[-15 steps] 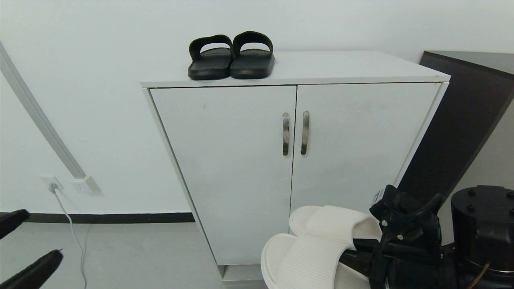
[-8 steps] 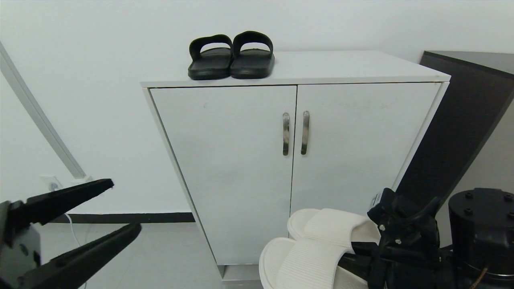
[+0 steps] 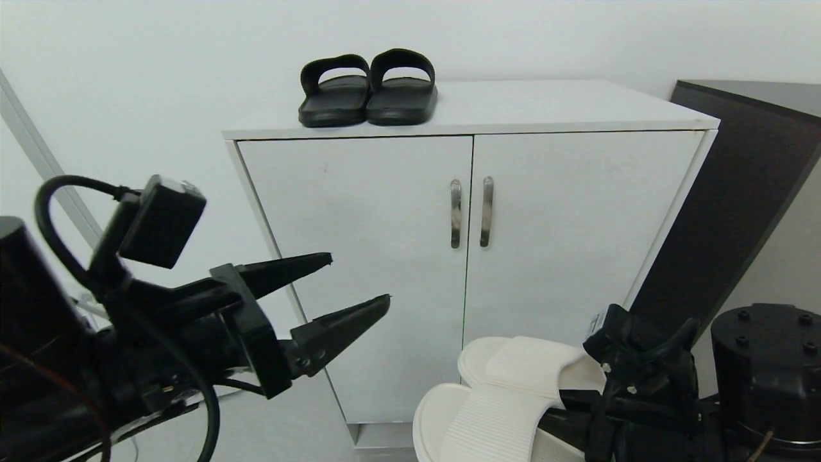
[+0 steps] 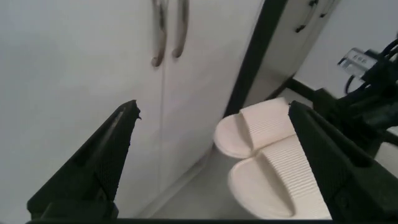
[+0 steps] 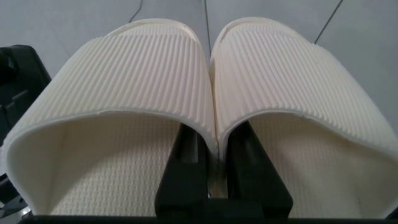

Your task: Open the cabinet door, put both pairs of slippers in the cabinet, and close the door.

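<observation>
Pinching the touching inner walls of two cream ribbed foam slippers (image 3: 507,391), the right gripper (image 5: 214,168) holds them low before the shut white cabinet (image 3: 564,102). Beside its left door, the left gripper (image 3: 359,278) stands spread. Smooth moulded black slides (image 3: 369,96) sit near the top's front-left edge.

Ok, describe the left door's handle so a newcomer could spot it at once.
Find the white two-door cabinet with black slippers on top. Where its closed doors meet, two slim upright metal bars sit side by side. The left door's handle is the bar on the robot's left of the seam; the right door's handle is its twin.
</observation>
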Available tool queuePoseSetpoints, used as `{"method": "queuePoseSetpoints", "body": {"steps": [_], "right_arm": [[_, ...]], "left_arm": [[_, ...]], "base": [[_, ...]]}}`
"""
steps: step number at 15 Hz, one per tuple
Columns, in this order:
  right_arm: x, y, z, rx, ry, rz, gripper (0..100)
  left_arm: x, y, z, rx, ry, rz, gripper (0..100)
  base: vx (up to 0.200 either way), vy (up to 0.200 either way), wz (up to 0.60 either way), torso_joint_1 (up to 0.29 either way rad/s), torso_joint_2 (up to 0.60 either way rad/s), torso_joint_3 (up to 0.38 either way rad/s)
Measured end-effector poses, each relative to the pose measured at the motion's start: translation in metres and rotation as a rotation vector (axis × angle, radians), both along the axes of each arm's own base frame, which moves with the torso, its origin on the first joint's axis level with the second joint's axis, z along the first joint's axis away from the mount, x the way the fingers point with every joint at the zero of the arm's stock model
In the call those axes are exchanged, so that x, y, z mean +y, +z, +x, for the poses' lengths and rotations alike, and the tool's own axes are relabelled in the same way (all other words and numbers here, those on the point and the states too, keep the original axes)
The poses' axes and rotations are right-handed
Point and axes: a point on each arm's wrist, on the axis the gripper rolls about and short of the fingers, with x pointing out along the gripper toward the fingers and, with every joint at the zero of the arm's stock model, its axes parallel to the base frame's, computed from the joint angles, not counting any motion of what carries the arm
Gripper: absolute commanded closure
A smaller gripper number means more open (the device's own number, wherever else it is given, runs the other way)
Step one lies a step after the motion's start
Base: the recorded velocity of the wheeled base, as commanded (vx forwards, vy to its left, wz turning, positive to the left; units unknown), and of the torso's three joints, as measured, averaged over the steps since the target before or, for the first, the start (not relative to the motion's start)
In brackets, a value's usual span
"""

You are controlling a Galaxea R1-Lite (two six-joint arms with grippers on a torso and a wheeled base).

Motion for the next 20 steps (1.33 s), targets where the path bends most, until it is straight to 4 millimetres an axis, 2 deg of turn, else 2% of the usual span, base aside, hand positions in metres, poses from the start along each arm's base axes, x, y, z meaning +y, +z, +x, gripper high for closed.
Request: {"method": "queuePoseSetpoints", "body": {"steps": [5,11,15,17,20], "right_arm": [[0.0,-0.003,0.0,0.009,0.001,-0.009,100],[0.0,-0.004,0.0,0.01,0.0,-0.011,100],[0.001,-0.004,0.0,0.012,0.001,-0.013,100],[0.001,-0.005,0.0,0.013,0.001,-0.013,100],[0.002,-0.007,0.001,0.017,0.001,-0.019,100]], "left_arm": [[-0.04,0.02,0.027,-0.011,-0.146,-0.036,0],[-0.093,0.027,0.067,0.027,-0.263,-0.055,0],[-0.112,0.021,0.09,0.127,-0.356,-0.071,0],[-0.11,0.023,0.104,0.186,-0.416,-0.113,0],[-0.111,0.023,0.117,0.197,-0.373,-0.136,0]], "base": [[0.0,0.0,0.0,0.0,0.0,0.0],[0.0,0.0,0.0,0.0,0.0,0.0],[0.0,0.0,0.0,0.0,0.0,0.0],[0.0,0.0,0.0,0.0,0.0,0.0],[0.0,0.0,0.0,0.0,0.0,0.0]]}}
